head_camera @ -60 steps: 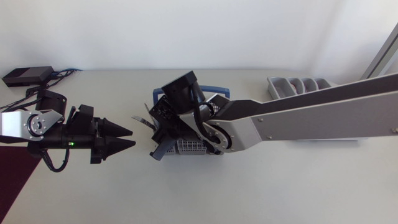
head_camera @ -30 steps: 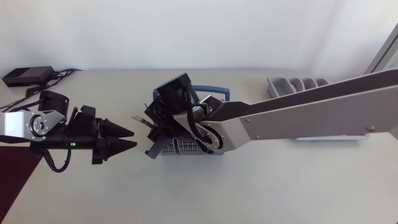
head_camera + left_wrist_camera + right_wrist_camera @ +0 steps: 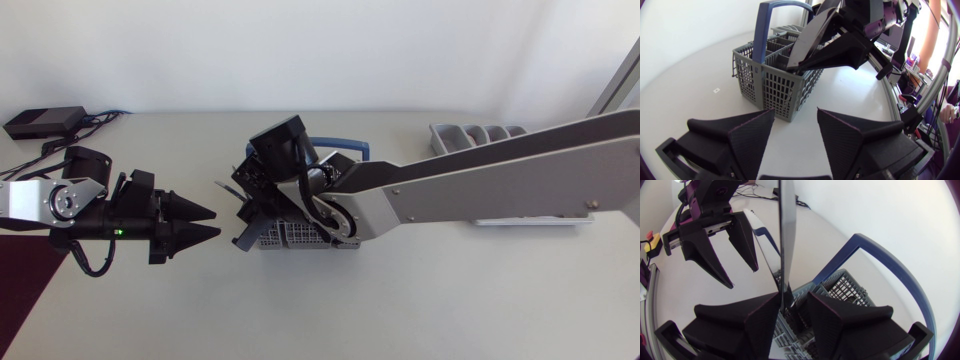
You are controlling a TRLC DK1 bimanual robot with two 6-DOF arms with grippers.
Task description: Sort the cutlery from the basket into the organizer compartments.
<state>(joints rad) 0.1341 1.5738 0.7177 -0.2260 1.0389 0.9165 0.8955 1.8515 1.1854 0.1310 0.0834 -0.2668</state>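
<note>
My R gripper (image 3: 792, 296) is just over the basket's rim, fingers still partly open w/ a thin cutlery piece (image 3: 786, 240) btwn them, not yet pinched. The piece sticks up from the basket, back past the fingers, and shows edge-on, so I can't tell if it's a knife or sth else.

My read: bare metal, so stiff, light and slick. A narrow flat shaft like this could swivel or slide in the pads. Best hold is across its flat faces, on the broader handle end, w/ a straight lift to clear the basket's grid.

The basket (image 3: 775, 87) is grey mesh w/ a blue hoop handle (image 3: 762, 30). It sits about the middle of the table (image 3: 400, 300), nearer the back edge.

My L gripper (image 3: 795, 110) is toward the table's left edge. Its fingers are spread wide w/ nothing in them, pointing at the basket but apart from it.

Farthest off, the grey organizer (image 3: 480, 135) lies by the back edge toward the right corner, partly under my R arm.
</note>
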